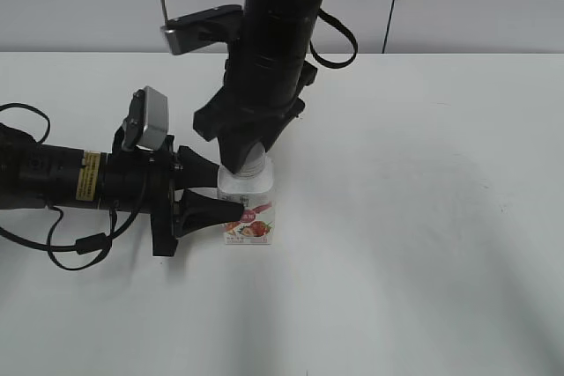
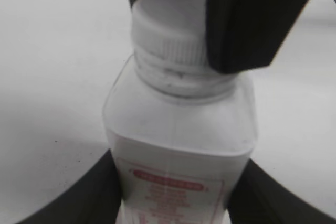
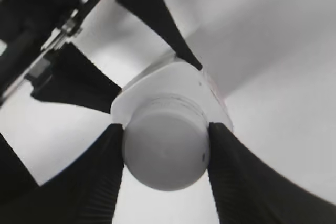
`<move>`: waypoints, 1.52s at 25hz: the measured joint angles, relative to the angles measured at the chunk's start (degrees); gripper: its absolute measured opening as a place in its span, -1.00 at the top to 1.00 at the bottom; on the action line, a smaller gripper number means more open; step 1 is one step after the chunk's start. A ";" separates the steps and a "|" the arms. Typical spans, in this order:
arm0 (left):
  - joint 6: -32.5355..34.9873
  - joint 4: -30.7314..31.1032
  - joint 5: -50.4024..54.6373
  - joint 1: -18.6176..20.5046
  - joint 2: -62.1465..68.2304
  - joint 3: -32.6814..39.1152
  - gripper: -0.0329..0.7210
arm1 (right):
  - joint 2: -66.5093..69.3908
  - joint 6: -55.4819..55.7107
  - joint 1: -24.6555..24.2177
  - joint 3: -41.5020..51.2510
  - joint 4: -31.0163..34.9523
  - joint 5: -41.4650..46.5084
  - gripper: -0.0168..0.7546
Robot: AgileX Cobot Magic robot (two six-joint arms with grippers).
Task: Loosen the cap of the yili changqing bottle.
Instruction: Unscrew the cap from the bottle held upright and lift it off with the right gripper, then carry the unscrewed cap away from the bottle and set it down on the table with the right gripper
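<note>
The yili changqing bottle (image 1: 249, 210) stands upright on the white table, white with a red-pink fruit label. My left gripper (image 1: 225, 193) comes in from the left and is shut on the bottle's body; in the left wrist view the bottle (image 2: 178, 129) fills the space between the two dark fingers (image 2: 176, 198). My right gripper (image 1: 247, 160) comes down from above and is shut on the cap (image 3: 165, 148), with a finger on each side (image 3: 166, 156). The ribbed white cap (image 2: 168, 30) sits on the neck, partly hidden by a right finger.
The white table (image 1: 414, 217) spreads out around the bottle. The left arm's black body and cables (image 1: 53, 182) lie along the table's left side. The right arm (image 1: 273, 33) rises over the bottle. A grey wall stands behind.
</note>
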 joint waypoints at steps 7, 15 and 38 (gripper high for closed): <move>0.00 0.13 0.00 0.00 0.00 0.00 -0.06 | 0.00 -44.29 0.00 -0.06 -0.15 0.00 -0.05; 0.00 0.13 0.06 0.00 0.00 -0.01 -0.06 | 0.00 -51.99 0.10 -0.06 -1.08 0.00 -0.05; 0.00 0.24 0.01 0.00 0.00 -0.06 -0.06 | -7.67 24.00 0.10 -0.06 -3.75 0.07 -0.05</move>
